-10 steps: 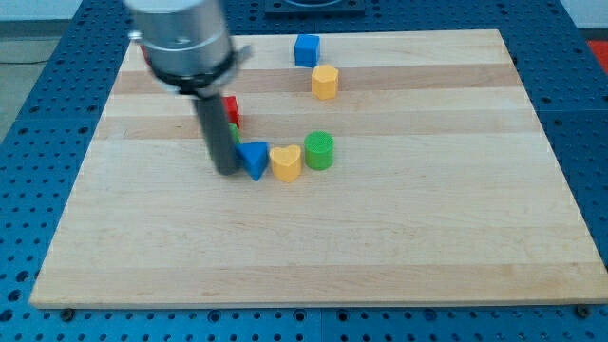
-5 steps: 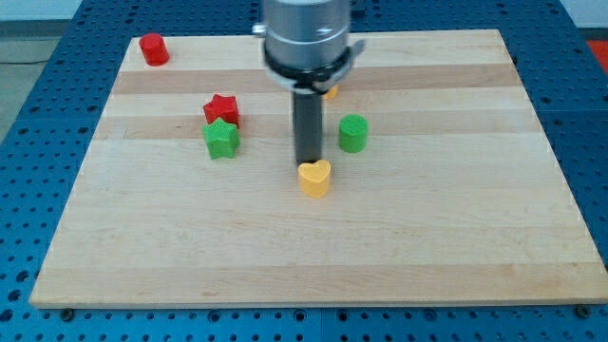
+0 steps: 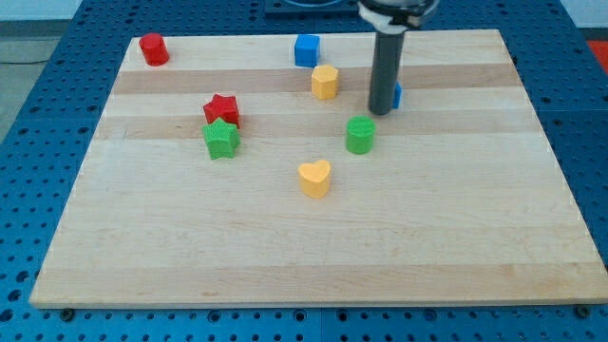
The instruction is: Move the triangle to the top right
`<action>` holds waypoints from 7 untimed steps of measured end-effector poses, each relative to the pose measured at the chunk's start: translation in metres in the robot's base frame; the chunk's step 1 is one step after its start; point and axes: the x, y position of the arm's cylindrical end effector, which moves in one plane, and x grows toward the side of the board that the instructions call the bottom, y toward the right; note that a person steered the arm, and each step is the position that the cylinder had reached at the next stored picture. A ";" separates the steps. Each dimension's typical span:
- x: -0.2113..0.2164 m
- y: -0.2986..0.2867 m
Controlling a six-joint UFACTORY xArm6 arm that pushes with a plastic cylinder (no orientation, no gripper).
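Pale wooden surface (image 3: 456, 237) sits on a blue perforated bench (image 3: 28, 190). My tip (image 3: 381, 112) is in the upper right of the frame, touching the blue triangle (image 3: 396, 94), which is mostly hidden behind the rod. My tool has no jaws and grasps nothing. Green cylinder (image 3: 360, 135) is just below.

I am finding nothing readable here: no text, labels, brands, numbers or signs are showing anywhere in my view.
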 end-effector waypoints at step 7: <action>-0.114 0.048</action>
